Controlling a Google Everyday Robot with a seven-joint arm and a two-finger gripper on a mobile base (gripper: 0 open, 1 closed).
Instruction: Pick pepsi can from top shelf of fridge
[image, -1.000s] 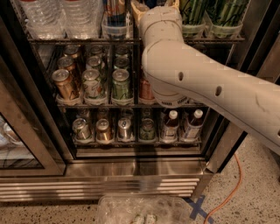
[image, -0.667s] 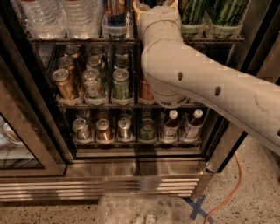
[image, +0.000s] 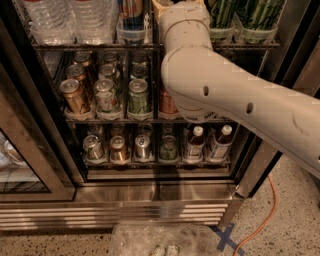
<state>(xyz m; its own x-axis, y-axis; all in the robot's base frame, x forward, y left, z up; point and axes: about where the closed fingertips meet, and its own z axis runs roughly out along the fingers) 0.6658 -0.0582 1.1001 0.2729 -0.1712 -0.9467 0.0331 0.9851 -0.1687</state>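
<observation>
Your white arm (image: 225, 85) ran from the right edge of the frame up to the top centre, where it reached into the fridge (image: 125, 200) at the height of the top shelf (image: 100, 46). The end effector (image: 158, 5) sat at the very top edge, just left of the wrist; only a tan sliver of it showed, so you could not tell whether it was apart, together or clamped on anything. The pepsi can (image: 131, 10) was just left of the wrist, cut off by the top of the frame. Water bottles (image: 55, 17) filled the shelf at upper left, and green cans (image: 255, 12) stood at upper right beyond the arm. The rack below held rows of short soda cans (image: 107, 92); the lowest rack held more cans and two small bottles (image: 195, 142). The glass door (image: 20, 165) was shut at lower left. On the speckled floor at lower right lay an orange cable (image: 265, 220) and a blue tape cross (image: 226, 237), with a clear plastic bag (image: 160, 240) at bottom centre.
</observation>
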